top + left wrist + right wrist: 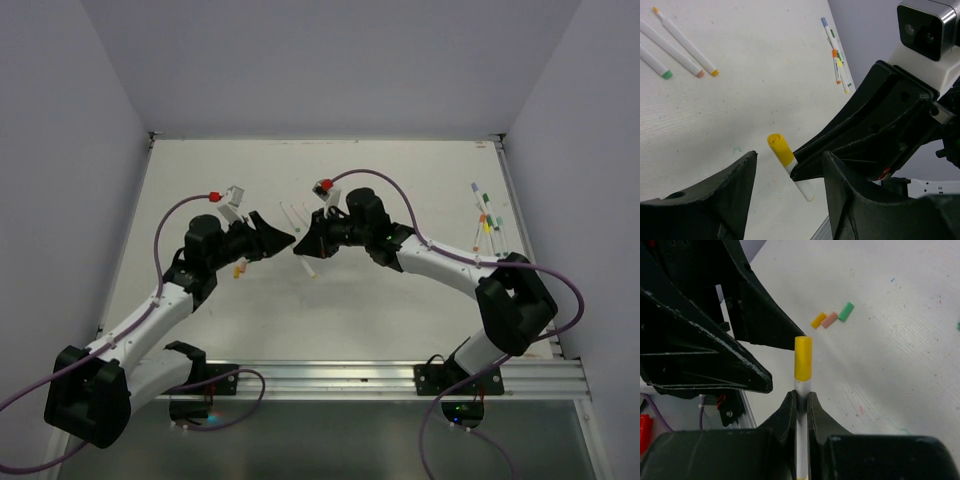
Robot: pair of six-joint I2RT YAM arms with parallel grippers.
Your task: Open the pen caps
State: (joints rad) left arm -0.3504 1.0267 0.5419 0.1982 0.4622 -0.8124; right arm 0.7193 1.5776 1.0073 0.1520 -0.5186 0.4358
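Observation:
My right gripper [801,396] is shut on the white barrel of a pen [800,390], just below its yellow cap [803,357]. In the left wrist view the same yellow cap [780,149] sticks up between my left gripper's [790,156] open jaws, touching neither finger. In the top view the two grippers meet at mid-table, left [283,238] and right [303,245], held above the surface. Three loose caps, orange [818,320], pink [829,319] and green [845,311], lie together on the table.
Three white pens [682,47] lie side by side on the table beyond the grippers. Several capped pens [487,220] lie near the right wall, also in the left wrist view [837,62]. A metal rail [400,378] runs along the near edge.

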